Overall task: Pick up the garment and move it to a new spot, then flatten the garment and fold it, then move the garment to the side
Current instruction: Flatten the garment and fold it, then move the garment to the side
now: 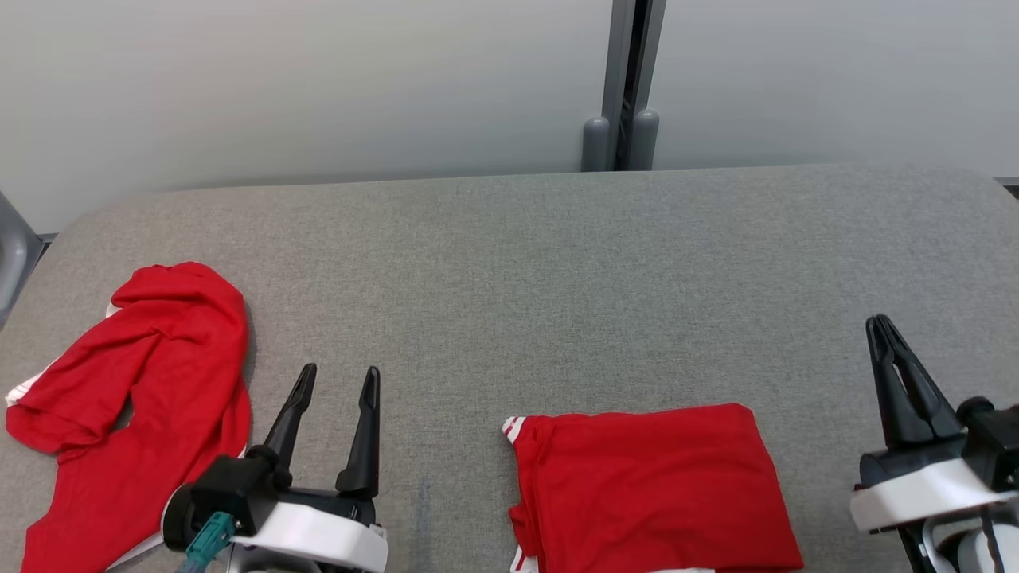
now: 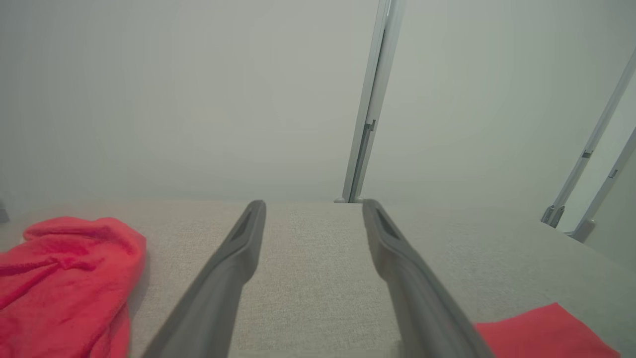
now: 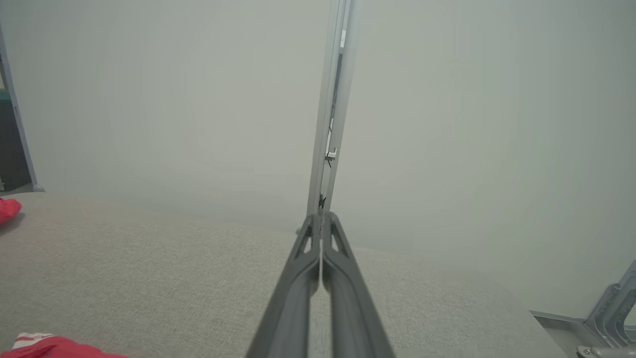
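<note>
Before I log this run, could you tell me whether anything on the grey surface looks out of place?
Only the crumpled red garment at the left: it lies bunched up, unlike the folded red garment near the middle. Nothing looks spilled or damaged.

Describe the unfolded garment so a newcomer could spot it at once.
On the grey padded table, go to the robot's left end. Beside the open left gripper lies the crumpled red garment. Unlike the folded red garment at the front middle, a neat rectangle, it is a rumpled heap.
</note>
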Available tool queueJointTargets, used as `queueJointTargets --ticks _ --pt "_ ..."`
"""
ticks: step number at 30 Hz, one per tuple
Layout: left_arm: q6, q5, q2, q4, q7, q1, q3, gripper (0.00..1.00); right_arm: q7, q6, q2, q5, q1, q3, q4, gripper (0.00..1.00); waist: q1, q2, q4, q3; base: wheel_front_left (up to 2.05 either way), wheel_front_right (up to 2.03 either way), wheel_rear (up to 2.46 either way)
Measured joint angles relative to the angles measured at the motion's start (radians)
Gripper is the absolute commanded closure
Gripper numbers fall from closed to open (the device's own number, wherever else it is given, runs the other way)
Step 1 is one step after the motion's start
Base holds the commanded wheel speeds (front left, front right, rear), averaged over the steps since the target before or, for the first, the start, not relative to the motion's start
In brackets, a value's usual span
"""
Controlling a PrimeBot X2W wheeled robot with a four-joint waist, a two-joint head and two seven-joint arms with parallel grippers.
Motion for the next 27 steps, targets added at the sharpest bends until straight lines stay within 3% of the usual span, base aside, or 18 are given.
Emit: queueJointTargets --ticks 1,13,27 --pt "0.000 0.002 0.000 0.000 0.000 0.007 0.004 0.00 0.000 0.000 0.006 -0.001 0.012 -0.008 0.000 0.00 0.0000 0.0000 -0.002 -0.002 0.00 0.00 0.00" --pt "0.021 0.023 0.000 -0.018 0.000 0.046 0.021 0.00 0.000 0.000 0.054 -0.021 0.066 -0.090 0.031 0.00 0.0000 0.0000 -0.003 -0.019 0.00 0.00 0.00" --pt "0.025 0.023 0.000 -0.015 0.000 0.056 0.001 0.00 0.000 0.000 0.056 0.028 0.066 -0.086 0.074 0.00 0.0000 0.0000 0.003 -0.021 0.00 0.00 0.00"
